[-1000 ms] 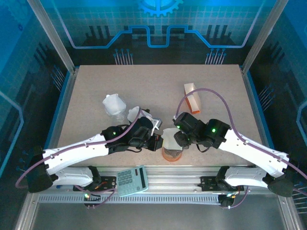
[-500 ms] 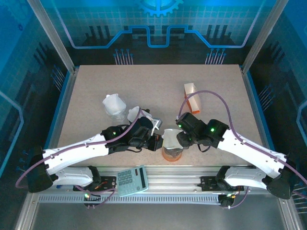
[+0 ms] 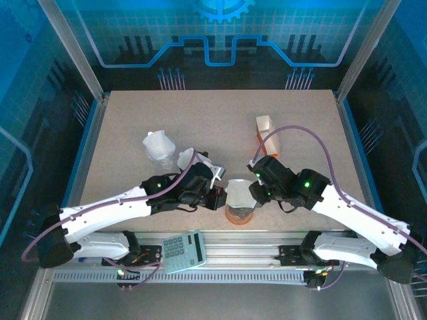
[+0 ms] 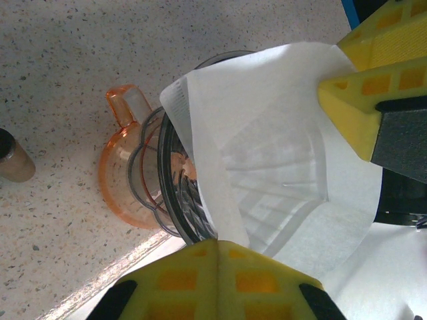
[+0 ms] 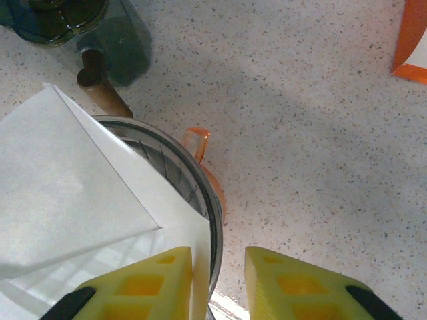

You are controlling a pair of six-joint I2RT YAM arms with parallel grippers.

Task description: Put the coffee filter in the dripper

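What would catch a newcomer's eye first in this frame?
The white paper filter, opened into a cone, sits in the clear dripper at the table's near edge, between the two arms. The left gripper pinches the filter's edge with yellow fingers, and the right gripper brackets the dripper's rim. A calculator lies by the bases.

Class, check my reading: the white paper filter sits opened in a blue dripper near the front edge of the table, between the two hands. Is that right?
Not quite. The dripper is clear, not blue, as the left wrist view shows. The rest holds: the white filter sits opened in it near the front edge, between the left hand and right hand.
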